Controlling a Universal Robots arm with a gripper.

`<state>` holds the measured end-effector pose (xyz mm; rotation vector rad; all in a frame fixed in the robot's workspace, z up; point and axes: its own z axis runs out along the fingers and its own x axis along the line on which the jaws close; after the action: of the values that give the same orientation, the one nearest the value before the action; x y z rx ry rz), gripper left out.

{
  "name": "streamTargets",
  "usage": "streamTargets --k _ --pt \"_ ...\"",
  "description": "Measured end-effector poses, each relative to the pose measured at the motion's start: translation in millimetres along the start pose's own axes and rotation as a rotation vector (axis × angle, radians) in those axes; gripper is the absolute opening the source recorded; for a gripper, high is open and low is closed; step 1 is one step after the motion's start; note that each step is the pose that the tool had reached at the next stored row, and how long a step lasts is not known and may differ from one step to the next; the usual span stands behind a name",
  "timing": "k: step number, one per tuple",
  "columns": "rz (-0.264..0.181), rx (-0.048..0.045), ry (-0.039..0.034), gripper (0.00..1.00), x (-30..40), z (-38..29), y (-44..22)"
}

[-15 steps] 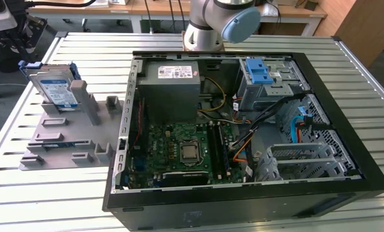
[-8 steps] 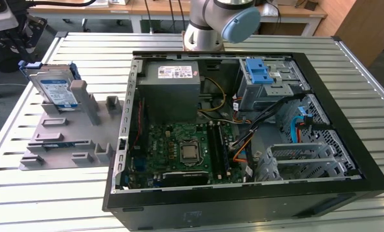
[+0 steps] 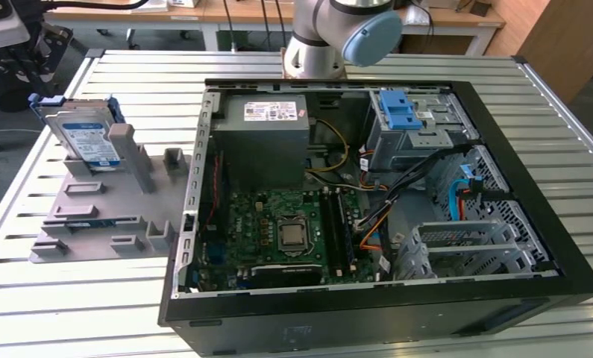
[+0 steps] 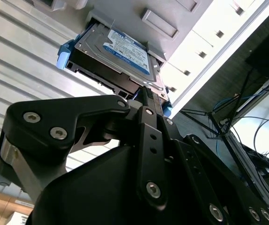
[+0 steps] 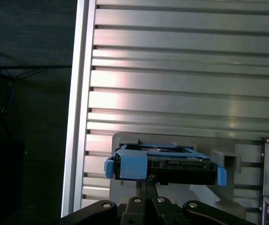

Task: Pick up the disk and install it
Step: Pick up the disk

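Gripper: your gripper (image 4: 146, 93) has its two black fingers pressed together with nothing between them. In both wrist views the tips sit right at the disk's edge, and you cannot tell whether they touch it.
Disk: the disk (image 3: 87, 138) stands on edge in the grey holder, tilted back a little against an upright post. Its white-and-blue label is turned toward the exterior camera.
Blue frame: the blue frame (image 5: 133, 164) is clipped round the disk. In the first wrist view you see it as blue tabs at both ends of the drive.
Grey holder: the grey holder (image 3: 107, 216) lies flat on the table, just beside the case, along the table's edge on the exterior view's left. The disk sits at the end of it nearest the table's far corner on that side.
Table: the slatted metal table (image 3: 77, 298) carries both the holder and the case.
Computer case: the open computer case (image 3: 376, 302) lies on its side across the table's middle and reaches toward the edge on the exterior view's right.
Inside the case: you see a green circuit board (image 3: 276, 231), a grey metal box (image 3: 266, 142) with a white sticker, and a blue latch piece (image 3: 400, 115) on a metal cage.
Arm base: the arm base (image 3: 326, 37) stands at the table's far edge, behind the case.
Work so far: the disk is in the holder, not in the case.
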<state>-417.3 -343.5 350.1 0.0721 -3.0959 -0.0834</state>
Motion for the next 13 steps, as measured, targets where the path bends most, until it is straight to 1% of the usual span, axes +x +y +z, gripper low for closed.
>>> streamTargets --k 13 --pt "-0.029 0.0013 0.0016 0.11 0.1 0.0 0.0"
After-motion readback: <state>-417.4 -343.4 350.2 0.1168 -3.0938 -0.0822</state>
